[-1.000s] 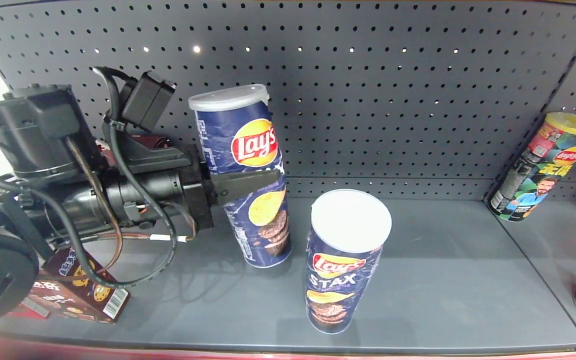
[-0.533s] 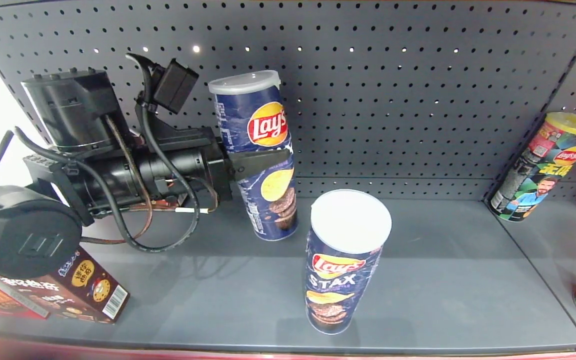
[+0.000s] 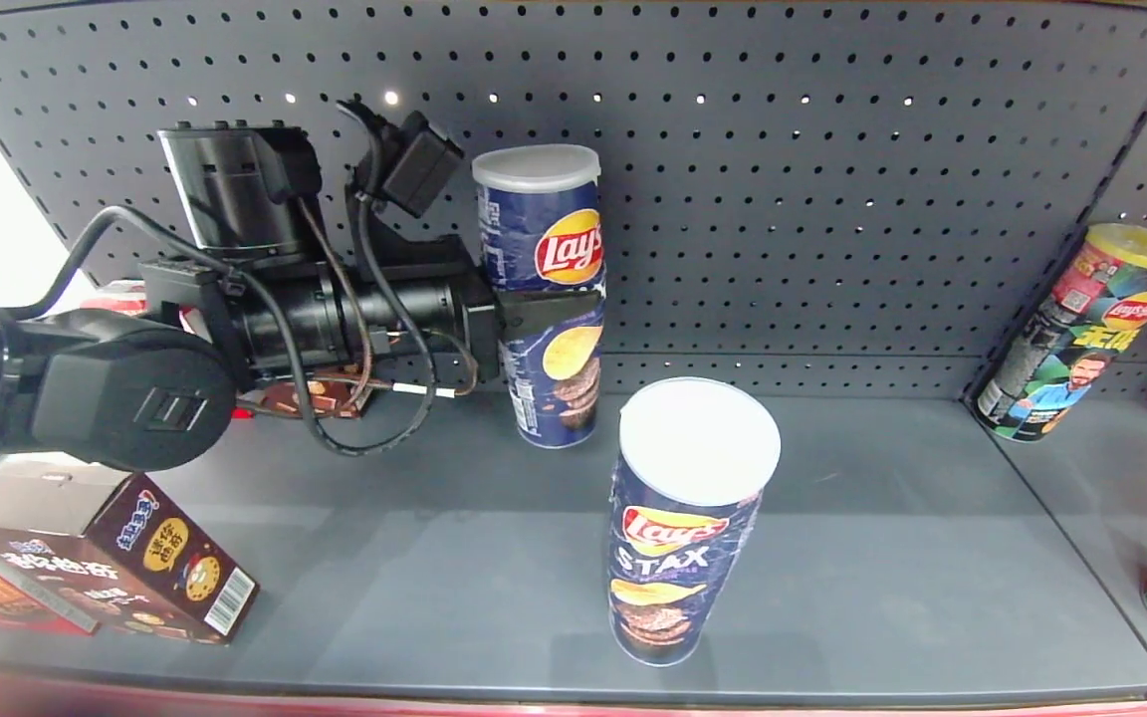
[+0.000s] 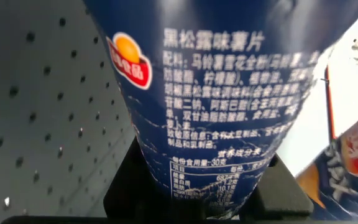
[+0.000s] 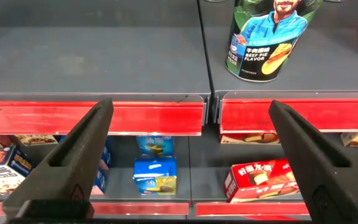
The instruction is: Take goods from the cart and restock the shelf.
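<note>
The chip can has its middle hidden behind the left gripper, which is clamped on it; whether its base touches the shelf is unclear. It is upright, lid up, at 11 o'clock from the second can. The arm lies level, entering from 9 o'clock.

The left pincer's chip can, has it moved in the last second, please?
Yes: the held chip can moved right and back, toward the pegboard, nearer the standing chip can.
</note>
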Tool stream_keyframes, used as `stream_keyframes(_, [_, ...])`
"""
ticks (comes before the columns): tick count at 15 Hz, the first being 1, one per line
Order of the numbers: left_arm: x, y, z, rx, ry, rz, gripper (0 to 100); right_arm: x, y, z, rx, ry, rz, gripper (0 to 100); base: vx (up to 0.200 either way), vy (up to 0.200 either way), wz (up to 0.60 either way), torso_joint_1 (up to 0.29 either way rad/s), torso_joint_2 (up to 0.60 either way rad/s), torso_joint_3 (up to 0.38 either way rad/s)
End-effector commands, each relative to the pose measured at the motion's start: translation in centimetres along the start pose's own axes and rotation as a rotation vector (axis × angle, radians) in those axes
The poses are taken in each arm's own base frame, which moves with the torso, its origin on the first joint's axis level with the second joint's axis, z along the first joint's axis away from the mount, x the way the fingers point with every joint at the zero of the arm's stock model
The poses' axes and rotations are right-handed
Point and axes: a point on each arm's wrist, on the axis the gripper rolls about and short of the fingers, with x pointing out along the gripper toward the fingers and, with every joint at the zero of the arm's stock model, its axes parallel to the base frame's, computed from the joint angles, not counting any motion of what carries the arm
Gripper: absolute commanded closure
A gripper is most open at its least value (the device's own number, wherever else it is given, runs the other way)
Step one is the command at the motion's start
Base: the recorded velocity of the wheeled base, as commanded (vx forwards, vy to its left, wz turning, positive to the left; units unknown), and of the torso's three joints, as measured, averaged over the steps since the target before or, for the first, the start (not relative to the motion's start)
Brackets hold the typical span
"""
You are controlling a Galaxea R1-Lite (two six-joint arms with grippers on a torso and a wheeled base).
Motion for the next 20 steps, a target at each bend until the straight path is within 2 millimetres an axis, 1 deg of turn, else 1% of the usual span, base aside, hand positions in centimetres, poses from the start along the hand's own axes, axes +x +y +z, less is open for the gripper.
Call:
stream_keyframes(1, [1.6,0.4,-0.9,0.012,0.011,-0.018,100,0.0,0.0,0.0,0.000,0.002,0.000,0,0.000,0.000,0.00,0.000,0.00,0.000])
stream_keyframes(3, [3.1,1.3,-1.8,0.082,0.012,-0.028,100,0.0,0.0,0.0,0.000,0.002,0.000,0,0.000,0.000,0.00,0.000,0.00,0.000])
stream_keyframes(4, [3.5,1.5,-2.2,0.088,0.013,-0.030,100,0.0,0.0,0.0,0.000,0.002,0.000,0,0.000,0.000,0.00,0.000,0.00,0.000])
stream_keyframes(8, [4.3,1.9,-3.3,0.075,0.029,-0.036,100,0.0,0.0,0.0,0.000,0.002,0.000,0,0.000,0.000,0.00,0.000,0.00,0.000])
stream_keyframes(9, [4.3,1.9,-3.3,0.074,0.030,-0.036,100,0.0,0.0,0.0,0.000,0.002,0.000,0,0.000,0.000,0.00,0.000,0.00,0.000])
stream_keyframes(14, [5.9,3.0,-4.4,0.083,0.009,-0.037,100,0.0,0.0,0.0,0.000,0.002,0.000,0,0.000,0.000,0.00,0.000,0.00,0.000])
stream_keyframes(15, [5.9,3.0,-4.4,0.082,0.010,-0.037,100,0.0,0.0,0.0,0.000,0.002,0.000,0,0.000,0.000,0.00,0.000,0.00,0.000])
stream_keyframes(17, [6.6,3.0,-5.3,0.085,0.004,-0.046,100,0.0,0.0,0.0,0.000,0.002,0.000,0,0.000,0.000,0.00,0.000,0.00,0.000])
stream_keyframes(20, [7.0,3.1,-6.1,0.091,-0.004,-0.047,100,0.0,0.0,0.0,0.000,0.002,0.000,0,0.000,0.000,0.00,0.000,0.00,0.000])
